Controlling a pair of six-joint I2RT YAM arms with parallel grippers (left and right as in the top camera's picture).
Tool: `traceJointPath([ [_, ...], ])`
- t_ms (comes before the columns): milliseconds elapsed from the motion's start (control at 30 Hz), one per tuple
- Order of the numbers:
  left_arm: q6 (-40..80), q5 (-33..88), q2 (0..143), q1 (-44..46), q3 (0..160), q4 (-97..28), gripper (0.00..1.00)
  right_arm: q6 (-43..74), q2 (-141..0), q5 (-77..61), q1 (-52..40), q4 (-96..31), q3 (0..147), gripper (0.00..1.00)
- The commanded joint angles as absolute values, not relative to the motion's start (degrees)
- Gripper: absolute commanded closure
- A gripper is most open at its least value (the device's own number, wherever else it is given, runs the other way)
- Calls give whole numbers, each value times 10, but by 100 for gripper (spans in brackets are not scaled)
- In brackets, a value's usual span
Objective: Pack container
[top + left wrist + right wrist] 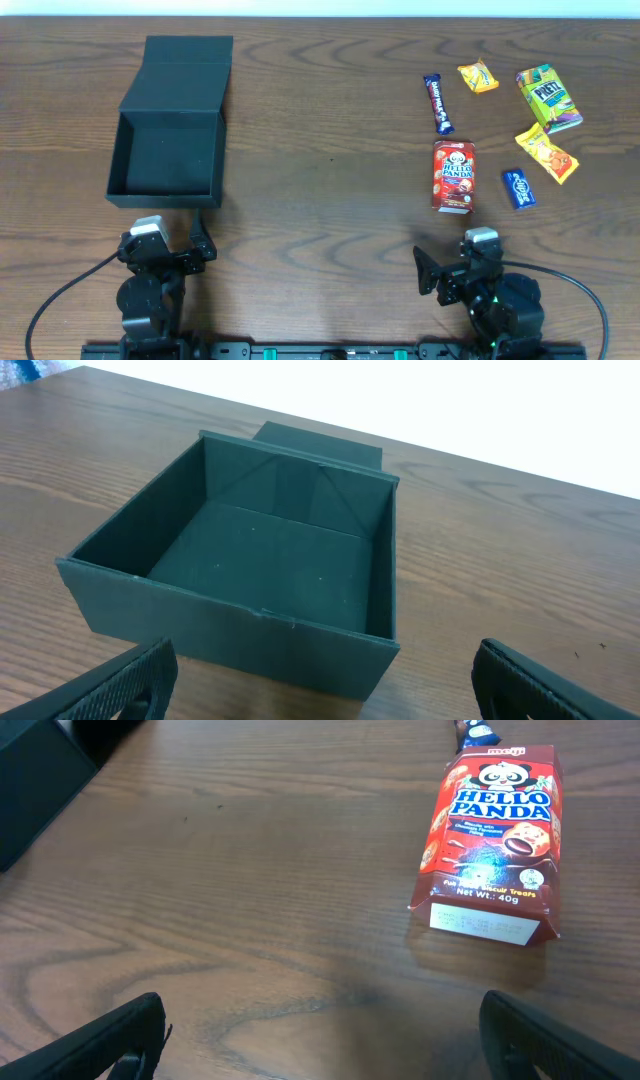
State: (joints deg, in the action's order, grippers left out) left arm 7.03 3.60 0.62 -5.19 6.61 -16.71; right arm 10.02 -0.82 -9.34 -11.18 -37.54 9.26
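**While the box waits on the left, the snacks lie before the right hand**

Since nothing has gone in yet, the move to come turns on which hand sits closer to what. The wooden counter (330, 150) carries two groups, well apart. On the left stands the container (168, 160), open and empty, with its lid flap (187, 62) laid back flat on the far side. It sits just ahead of the left hand (325, 695), whose fingers are spread wide and hold nothing.

All the snacks are on the right. The red Hello Panda box (454, 176) is the largest and the closest. It lies flat, just ahead of the right hand (330, 1050), well right of the middle of the gap, with its long axis running away from the robot. That hand is also spread wide and empty, so it looks the natural one to make the first pick, most likely across the box's narrow width.

Farther back and to the right are:

- a green Pretz box (549, 98)
- a dark bar (438, 104), lying end-on beyond the Panda box
- an orange-yellow packet (547, 152)
- a yellow packet (478, 76)
- a small blue packet (518, 188), beside the Panda box

Whatever the right hand lifts must then travel leftward across the counter to the container.
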Motion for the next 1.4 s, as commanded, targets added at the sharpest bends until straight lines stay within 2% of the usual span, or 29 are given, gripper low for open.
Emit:
traceJointPath([
  [0,60,28,3,-52,53,-173,5,96,-4,-90,-121,-375,91,1],
  [600,60,32,3,-52,53,-173,5,96,-4,-90,-121,-375,91,1],
  [867,100,90,3,-52,53,-163,5,96,-4,-90,-121,-375,91,1],
  [1033,114,145,10,-52,56,-86,5,96,-4,-90,-121,-375,91,1],
  [1367,43,146,272,-52,221,-100,5,96,-4,-90,-121,-375,91,1],
])
